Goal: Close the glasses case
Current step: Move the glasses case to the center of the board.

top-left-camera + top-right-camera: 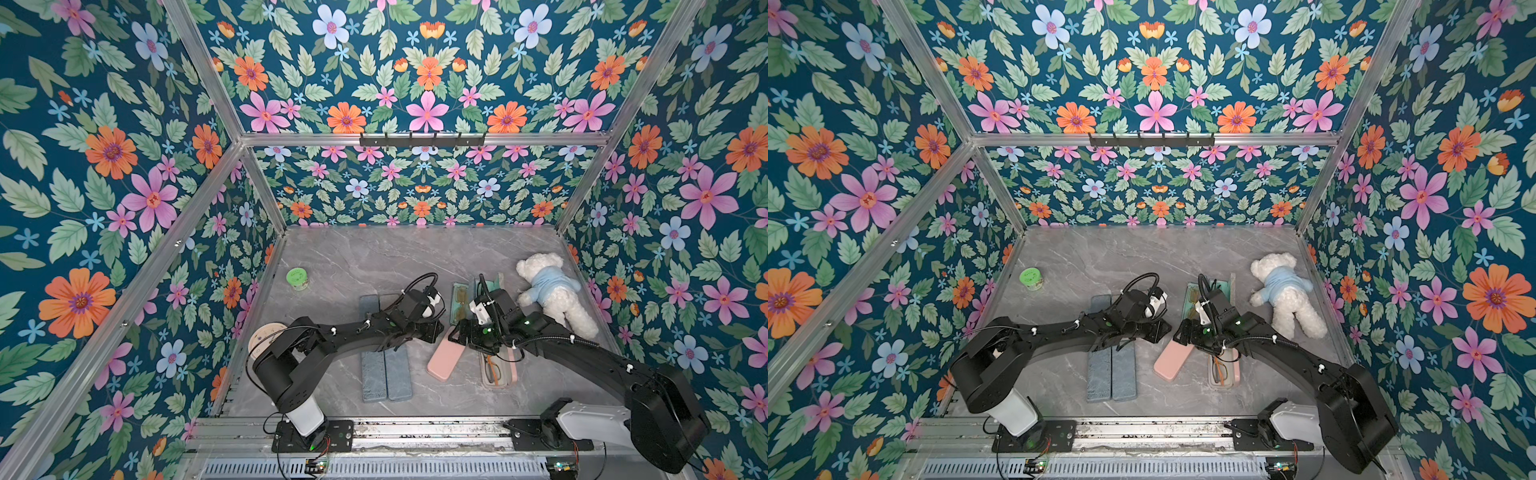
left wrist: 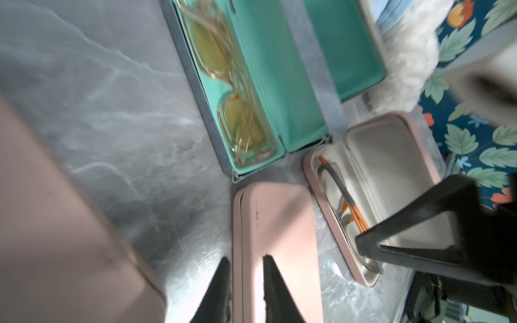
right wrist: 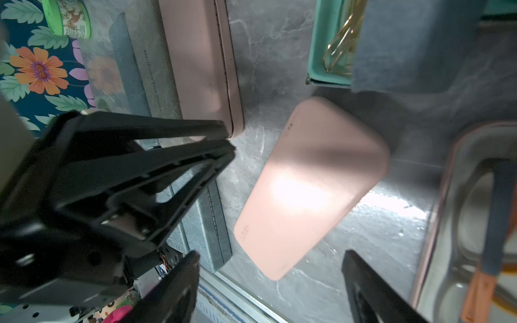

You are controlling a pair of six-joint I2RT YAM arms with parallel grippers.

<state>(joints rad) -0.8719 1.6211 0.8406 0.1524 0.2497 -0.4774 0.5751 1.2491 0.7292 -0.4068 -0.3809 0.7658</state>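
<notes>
**Bimanual cell with floral walls, seen from above and from both wrists.** The pink glasses case (image 1: pixel 445 358) lies shut and flat on the grey marble counter (image 1: pixel 353 257). It sits slantwise between the two arms, toward the front of the counter. In the left wrist view its seam runs closed along the long edge.

**Left pincer** (image 2: pixel 244 258): the fingers stand a narrow gap apart at one end of this case. One finger is over the lid and its partner is beside the long edge. Whether either touches the case cannot be told.

**Right pincer** (image 3: pixel 271 251): spread wide, with one finger on each side of the case's other end. A gap shows on both sides, and it grips nothing.

**Surroundings.**
- Just to the right of the shut case lies an open pink case (image 2: pixel 391 173) with a grey lining. It holds spectacles (image 2: pixel 355 212) with grey-and-orange temples.
- Behind these two, a teal case (image 2: pixel 265 84) lies open, with yellow-lensed glasses (image 2: pixel 237 112) in one half.
- To the left, a blue case (image 1: pixel 384 374) lies as two long halves side by side, partly under the left arm.
- A farther pink case (image 3: pixel 195 56), also shut, lies alongside the blue one in the right wrist view.
- A white teddy bear (image 1: pixel 548 291) in a blue shirt lies near the right wall, beside the teal case.
- A green-lidded jar (image 1: pixel 297 278) stands near the left wall, well apart from the cases.
</notes>
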